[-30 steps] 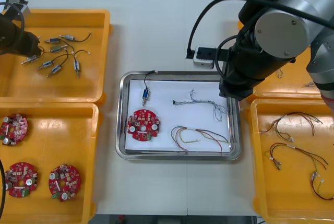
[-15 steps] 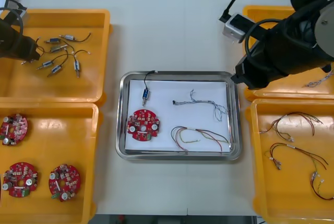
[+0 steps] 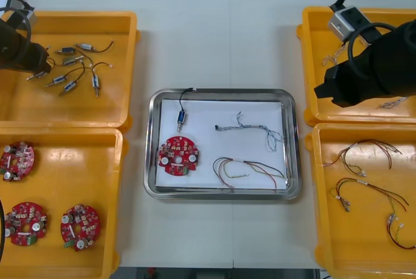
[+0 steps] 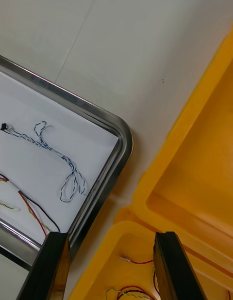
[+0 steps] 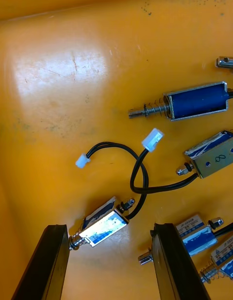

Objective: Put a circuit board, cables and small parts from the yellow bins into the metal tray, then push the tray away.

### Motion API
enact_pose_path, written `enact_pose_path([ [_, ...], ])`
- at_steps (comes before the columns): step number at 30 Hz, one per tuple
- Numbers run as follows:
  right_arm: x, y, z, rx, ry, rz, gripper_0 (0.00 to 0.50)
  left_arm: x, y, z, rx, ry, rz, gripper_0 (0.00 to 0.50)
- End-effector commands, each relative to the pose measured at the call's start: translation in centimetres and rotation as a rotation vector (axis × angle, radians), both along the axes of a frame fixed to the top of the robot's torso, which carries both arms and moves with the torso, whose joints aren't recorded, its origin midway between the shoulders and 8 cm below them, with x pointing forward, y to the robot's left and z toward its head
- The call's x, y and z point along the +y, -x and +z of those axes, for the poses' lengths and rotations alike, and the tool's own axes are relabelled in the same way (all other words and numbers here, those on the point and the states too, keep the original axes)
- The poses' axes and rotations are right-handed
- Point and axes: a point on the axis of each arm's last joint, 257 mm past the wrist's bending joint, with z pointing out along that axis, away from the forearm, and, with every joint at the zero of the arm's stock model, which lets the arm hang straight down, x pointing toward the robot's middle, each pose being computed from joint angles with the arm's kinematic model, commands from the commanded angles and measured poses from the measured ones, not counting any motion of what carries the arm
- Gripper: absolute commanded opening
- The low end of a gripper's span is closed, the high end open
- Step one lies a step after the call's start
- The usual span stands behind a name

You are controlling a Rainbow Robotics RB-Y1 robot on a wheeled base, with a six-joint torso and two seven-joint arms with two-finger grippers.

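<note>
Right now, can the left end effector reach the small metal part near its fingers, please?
Probably yes: the left end effector is open, and the small metal part lies uncovered between its fingers.

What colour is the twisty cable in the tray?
The cable is blue and white, twisted together. The right wrist view shows it best.
</note>
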Motion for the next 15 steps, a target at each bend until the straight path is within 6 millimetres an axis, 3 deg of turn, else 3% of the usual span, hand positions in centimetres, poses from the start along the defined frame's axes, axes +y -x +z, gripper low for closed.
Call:
enact_pose_path([
  [1, -3.8, 0.5, 1.0, -0.012, -0.042, -0.133, 0.500, 1.3, -1.9, 5.2, -0.076, -0.107, -0.086, 0.500],
  [15, -10.8, 1.3, 0.5, 0.012, -0.076, -0.415, 0.500, 0.9, -2.4, 3.6, -0.070, -0.139, -0.101, 0.500],
])
